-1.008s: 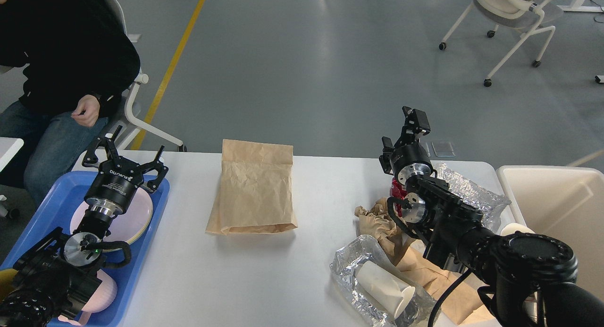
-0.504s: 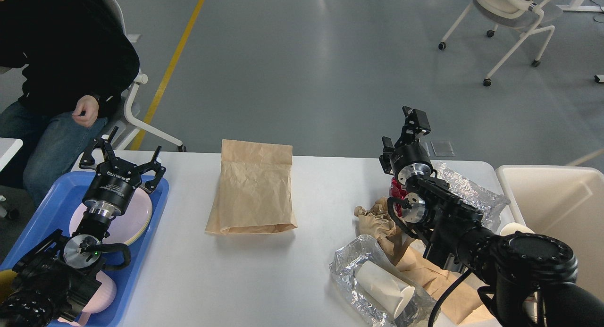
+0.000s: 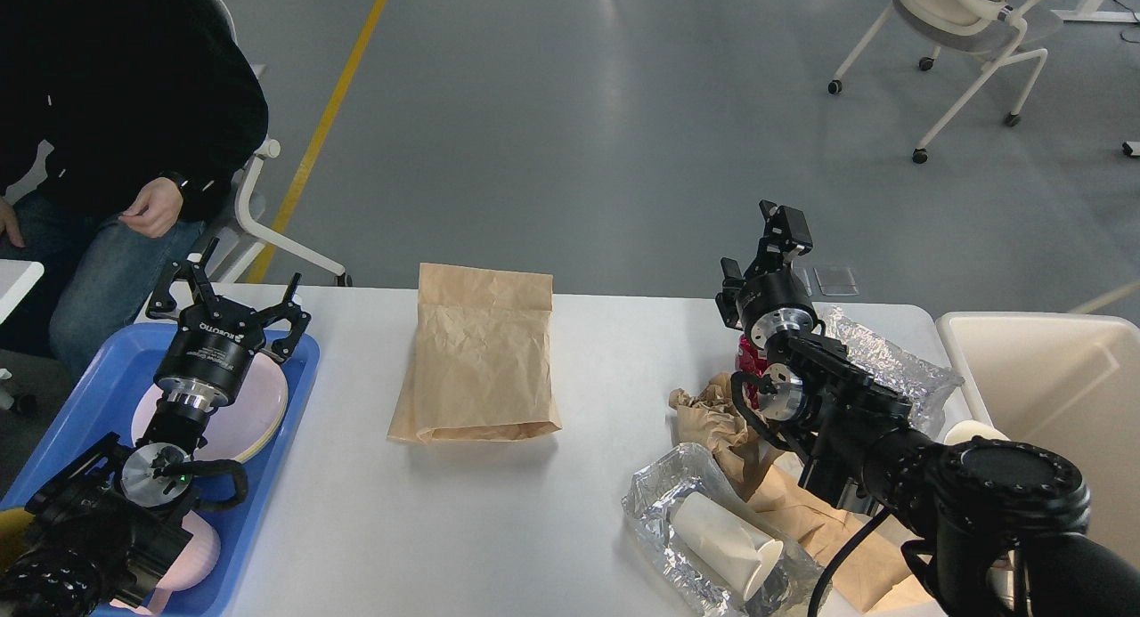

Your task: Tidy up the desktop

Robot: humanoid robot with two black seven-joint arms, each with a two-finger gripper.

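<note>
The white desktop [image 3: 614,350] spans the view. A flat brown paper bag [image 3: 481,368] lies at its middle. On the right are crumpled brown paper [image 3: 712,417], a red can [image 3: 750,361] partly hidden by my right arm, crinkled foil [image 3: 882,359], and a white paper cup [image 3: 726,537] lying on more foil. My left gripper [image 3: 233,289] stands open and empty over the far end of the blue tray [image 3: 85,394]. My right gripper [image 3: 782,230] is raised above the can, seen dark and end-on.
The blue tray holds a pink plate [image 3: 258,412] and a pink bowl [image 3: 198,553]. A cream bin [image 3: 1051,394] stands at the table's right end. A seated person [image 3: 116,109] is close behind the left corner. A white chair [image 3: 971,29] stands far back right.
My left gripper has stayed nearly still over the tray. The person's hand and body have shifted. My right arm has not moved.
</note>
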